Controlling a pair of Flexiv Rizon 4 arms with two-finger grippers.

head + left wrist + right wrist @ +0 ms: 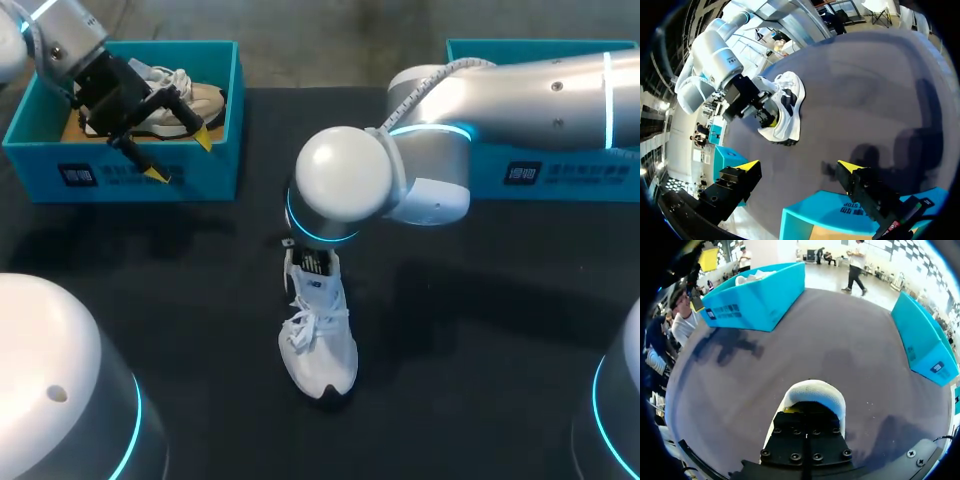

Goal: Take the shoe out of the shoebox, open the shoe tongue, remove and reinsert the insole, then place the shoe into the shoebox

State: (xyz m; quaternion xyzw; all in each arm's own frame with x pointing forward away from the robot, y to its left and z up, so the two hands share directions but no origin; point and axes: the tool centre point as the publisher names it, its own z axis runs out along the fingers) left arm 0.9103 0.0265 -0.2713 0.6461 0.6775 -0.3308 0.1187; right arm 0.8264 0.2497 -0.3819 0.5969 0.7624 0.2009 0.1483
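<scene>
A white sneaker (322,345) lies on the black table, toe toward me. My right gripper (315,265) is pushed down into its opening at the heel end, shut; what it pinches in there is hidden. In the right wrist view the black fingers (807,427) sit inside the white heel collar (812,389). My left gripper (181,157) hangs open over the front wall of the far-left blue shoebox (215,170), holding nothing. The left wrist view shows its yellow-tipped fingers (747,165) wide apart above the box rim (820,210), with the sneaker (790,107) and right gripper (769,117) beyond.
A beige and white shoe (190,100) lies inside the left shoebox. A second blue box (560,170) stands at the far right, behind my right arm. Black tabletop surrounds the sneaker on all sides.
</scene>
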